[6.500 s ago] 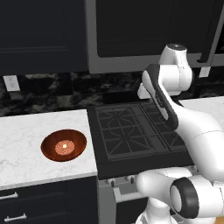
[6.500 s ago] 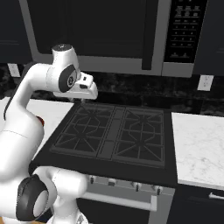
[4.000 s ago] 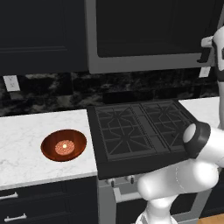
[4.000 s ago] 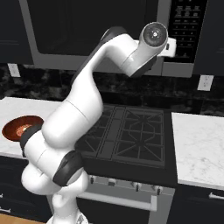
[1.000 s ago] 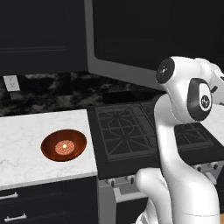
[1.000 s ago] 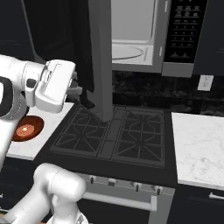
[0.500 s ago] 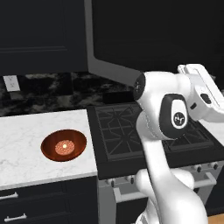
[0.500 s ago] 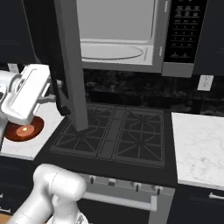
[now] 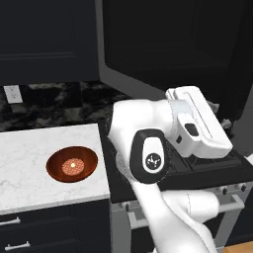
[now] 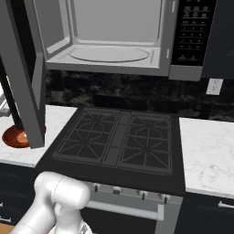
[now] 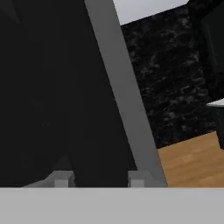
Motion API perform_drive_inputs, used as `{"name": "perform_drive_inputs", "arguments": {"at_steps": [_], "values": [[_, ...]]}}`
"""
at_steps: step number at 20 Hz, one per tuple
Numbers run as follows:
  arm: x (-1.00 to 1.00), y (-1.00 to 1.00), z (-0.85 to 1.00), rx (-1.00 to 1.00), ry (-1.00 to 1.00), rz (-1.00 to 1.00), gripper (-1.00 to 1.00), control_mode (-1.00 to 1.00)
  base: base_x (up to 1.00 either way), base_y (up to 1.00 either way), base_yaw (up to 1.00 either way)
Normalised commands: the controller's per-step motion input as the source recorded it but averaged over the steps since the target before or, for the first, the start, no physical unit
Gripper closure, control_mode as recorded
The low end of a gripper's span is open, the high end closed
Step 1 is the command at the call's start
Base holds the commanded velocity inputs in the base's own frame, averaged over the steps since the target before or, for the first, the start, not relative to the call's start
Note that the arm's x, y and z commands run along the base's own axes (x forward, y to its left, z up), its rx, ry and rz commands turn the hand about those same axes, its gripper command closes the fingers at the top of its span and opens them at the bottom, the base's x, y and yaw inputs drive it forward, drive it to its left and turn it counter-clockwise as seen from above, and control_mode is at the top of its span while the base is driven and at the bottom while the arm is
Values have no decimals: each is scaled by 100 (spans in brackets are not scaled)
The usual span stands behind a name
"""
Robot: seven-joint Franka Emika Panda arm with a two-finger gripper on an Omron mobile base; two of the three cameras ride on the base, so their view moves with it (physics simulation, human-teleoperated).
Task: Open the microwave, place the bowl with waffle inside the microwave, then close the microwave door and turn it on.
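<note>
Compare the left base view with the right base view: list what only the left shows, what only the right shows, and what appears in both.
Only the left base view: the waffle lying inside the bowl, and the wall outlet above the marble counter left of the stove.

Only the right base view: the microwave cavity with its round turntable and the keypad panel.

Both: the microwave door swung wide open, the bowl, the stove and the white arm.
</note>
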Motion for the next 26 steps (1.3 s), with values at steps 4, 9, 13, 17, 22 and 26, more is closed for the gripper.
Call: {"name": "perform_drive_inputs", "arguments": {"at_steps": [4,9,13,17,22,26], "values": [[31,34,-38,0,34,38,-100,-100,0,0,0],[4,35,-9,-3,8,34,-100,-100,0,0,0],[-34,16,7,-3,0,28,-100,-100,0,0,0],[-89,-36,0,14,6,54,-100,-100,0,0,0],[-94,-88,-18,31,-2,50,-100,-100,0,0,0],[-98,-58,0,15,-13,74,-100,-100,0,0,0]]}}
